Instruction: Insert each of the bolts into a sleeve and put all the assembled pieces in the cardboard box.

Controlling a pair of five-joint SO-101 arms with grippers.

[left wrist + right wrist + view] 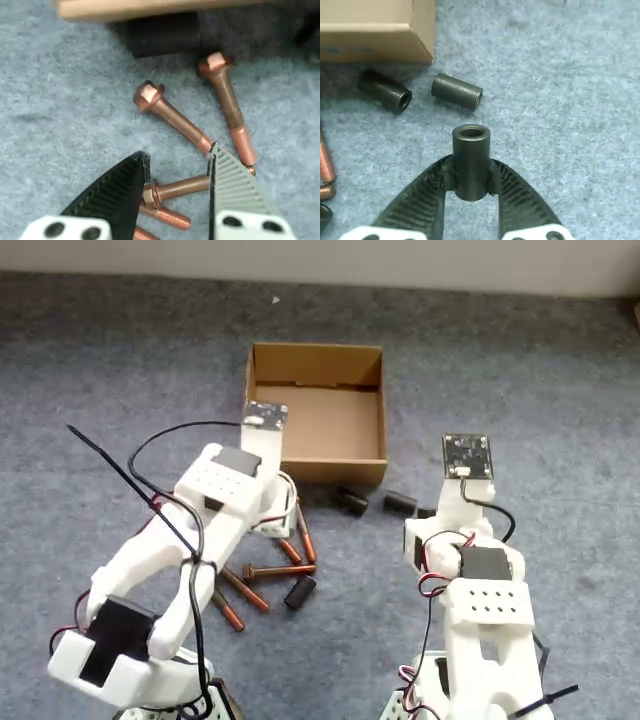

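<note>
Bolt [180, 186] lies on the carpet [60, 100] between the spread fingers of my left gripper [178, 152], shank running finger to finger; I should turn the wrist to pinch across it. My right gripper [471, 172] clamps a black sleeve [471, 150] near the cardboard box [370, 45].

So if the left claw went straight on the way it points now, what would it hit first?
Most likely the bolt lying crosswise inside the open left claw, with the carpet just beneath it. Depth is hard to judge from the wrist view, so how close the bolt already is stays unclear.
</note>
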